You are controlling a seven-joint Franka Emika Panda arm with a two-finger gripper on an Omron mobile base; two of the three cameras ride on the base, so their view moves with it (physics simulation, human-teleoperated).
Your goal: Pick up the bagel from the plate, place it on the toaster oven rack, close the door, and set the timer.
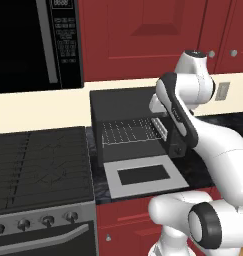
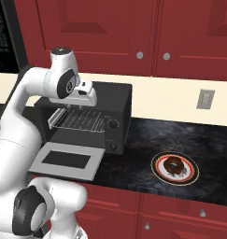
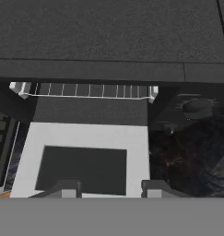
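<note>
The dark brown bagel (image 2: pixel 173 165) lies on the plate (image 2: pixel 157 172), on the dark counter to the right of the toaster oven (image 2: pixel 116 100). The oven's door (image 2: pixel 38 161) hangs open and flat, and the wire rack (image 2: pixel 80 122) sits inside the cavity. My gripper (image 2: pixel 80 106) hovers over the oven's front, pointing down. In the hand view its fingertips (image 3: pixel 67 186) stand apart above the door (image 3: pixel 85 136), and the gripper (image 3: pixel 110 188) is open with nothing in it. The rack's front edge (image 3: pixel 85 90) shows under the oven's top.
Two knobs (image 2: pixel 114 124) sit on the oven's right front panel. A stove (image 1: pixel 38 165) stands left of the oven, with a black microwave (image 1: pixel 33 40) above it. Red cabinets line the wall, and a wall outlet (image 2: pixel 205 99) is above the plate.
</note>
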